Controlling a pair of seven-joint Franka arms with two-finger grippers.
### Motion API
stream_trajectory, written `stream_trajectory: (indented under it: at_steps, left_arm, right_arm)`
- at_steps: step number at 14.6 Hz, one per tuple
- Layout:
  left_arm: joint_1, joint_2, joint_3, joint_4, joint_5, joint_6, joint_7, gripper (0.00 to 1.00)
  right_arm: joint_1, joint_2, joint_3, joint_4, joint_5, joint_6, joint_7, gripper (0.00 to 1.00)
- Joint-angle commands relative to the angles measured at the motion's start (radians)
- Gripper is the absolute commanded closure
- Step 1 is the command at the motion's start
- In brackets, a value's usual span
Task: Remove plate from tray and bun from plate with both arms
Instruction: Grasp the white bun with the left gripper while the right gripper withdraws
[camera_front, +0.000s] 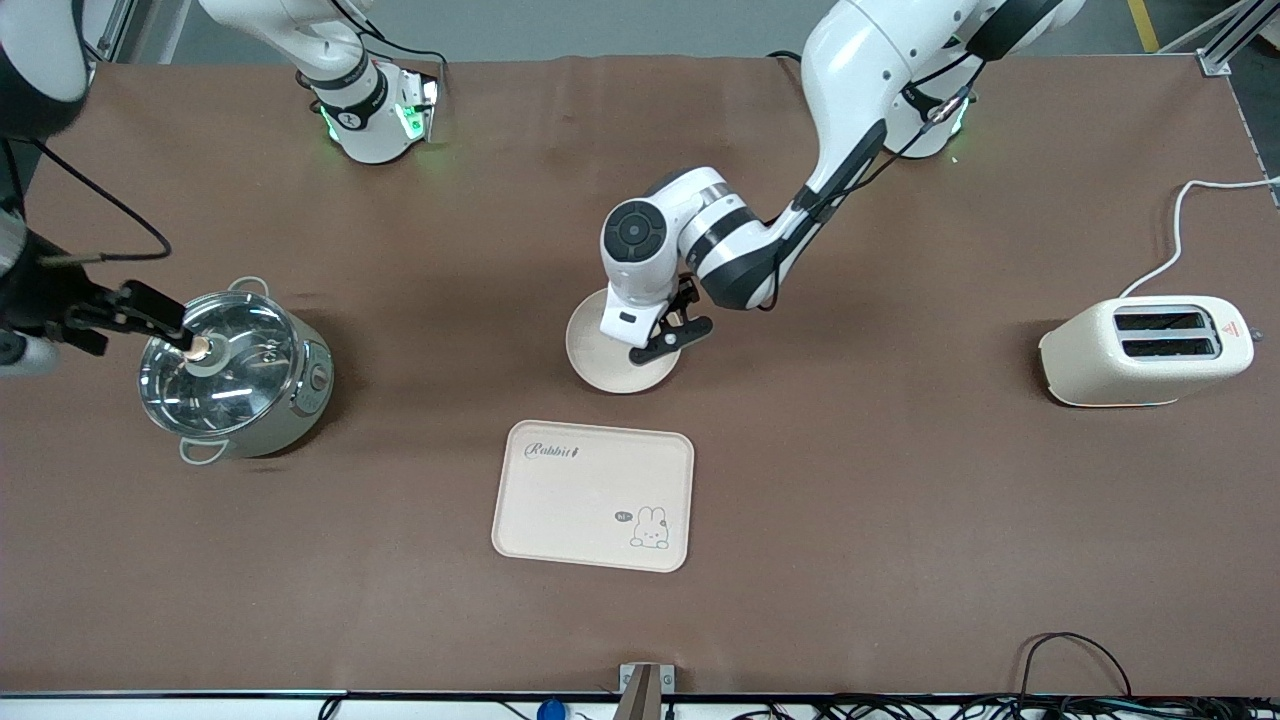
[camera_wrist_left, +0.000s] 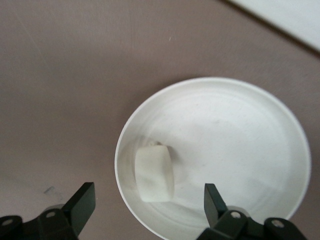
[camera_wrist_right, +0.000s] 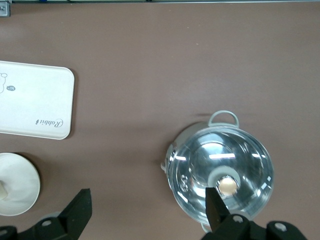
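Observation:
The round cream plate (camera_front: 600, 360) lies on the table mid-way along it, farther from the front camera than the tray. The small pale bun (camera_wrist_left: 154, 172) lies in the plate (camera_wrist_left: 235, 135) near its rim. My left gripper (camera_front: 678, 318) hovers over the plate's edge, open and empty, its fingers (camera_wrist_left: 82, 202) still well above the bun; in the left wrist view the gripper (camera_wrist_left: 149, 206) sits above the bun. My right gripper (camera_front: 135, 325) is open over the pot, one fingertip (camera_wrist_right: 215, 205) above the lid knob (camera_wrist_right: 227, 186). The plate also shows in the right wrist view (camera_wrist_right: 20, 192).
A steel pot with a glass lid (camera_front: 235, 375) stands toward the right arm's end. The rectangular cream rabbit tray (camera_front: 595, 495) lies nearer the front camera than the plate. A cream toaster (camera_front: 1145, 350) with its cable stands toward the left arm's end.

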Motion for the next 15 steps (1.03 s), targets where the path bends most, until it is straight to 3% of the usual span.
stream_trajectory:
  at_steps: [1,4,5,8,15]
  left_arm:
    - [-0.008,0.013,0.003,-0.018,0.026,0.019,-0.021,0.10]
    - [-0.013,0.035,0.003,-0.024,0.030,0.081,-0.075,0.15]
    - [-0.011,0.046,0.003,-0.024,0.032,0.107,-0.092,0.16]
    - [-0.011,0.058,0.005,-0.024,0.032,0.115,-0.097,0.26]
    - [-0.011,0.073,0.006,-0.024,0.032,0.108,-0.100,0.37]
  right_arm:
    - [-0.101,-0.080,0.042,-0.002,-0.012,-0.072,0.018,0.00]
    - [-0.363,-0.137,0.304,0.000,-0.017,-0.116,0.015,0.00]
    - [-0.358,-0.140,0.307,-0.001,-0.021,-0.129,0.022,0.00]
    - [-0.223,-0.157,0.162,0.000,-0.034,-0.178,0.027,0.00]
    - [-0.143,-0.160,0.088,-0.058,-0.050,-0.157,0.052,0.00]
